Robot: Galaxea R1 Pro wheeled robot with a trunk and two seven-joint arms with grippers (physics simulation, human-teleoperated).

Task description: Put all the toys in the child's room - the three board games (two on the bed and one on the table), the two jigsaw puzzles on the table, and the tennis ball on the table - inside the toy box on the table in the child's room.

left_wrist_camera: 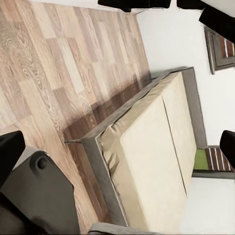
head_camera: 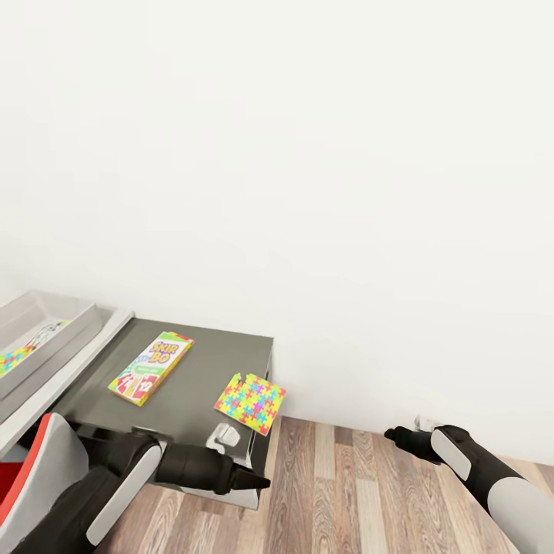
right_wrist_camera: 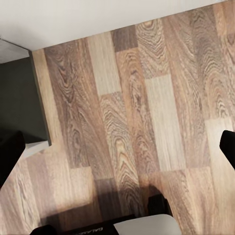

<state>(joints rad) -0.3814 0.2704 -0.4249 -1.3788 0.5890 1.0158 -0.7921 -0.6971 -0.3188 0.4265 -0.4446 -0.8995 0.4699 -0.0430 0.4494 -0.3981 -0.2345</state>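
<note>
2 toys lie on the dark tabletop (head_camera: 196, 385): a board game (head_camera: 151, 367) and a jigsaw puzzle (head_camera: 250, 403) overhanging its edge. Both arms' jaws gape empty over the floor (right_wrist_camera: 147, 122).

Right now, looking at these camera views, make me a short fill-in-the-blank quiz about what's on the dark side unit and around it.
1. The board game lies flat on the dark grey ____ unit of the table.
2. The jigsaw puzzle hangs over the unit's right ____.
3. The floor under the right gripper is made of ____ planks.
4. In the left wrist view, the bed has a ____ mattress.

Missing words: side; edge; wooden; beige
</note>
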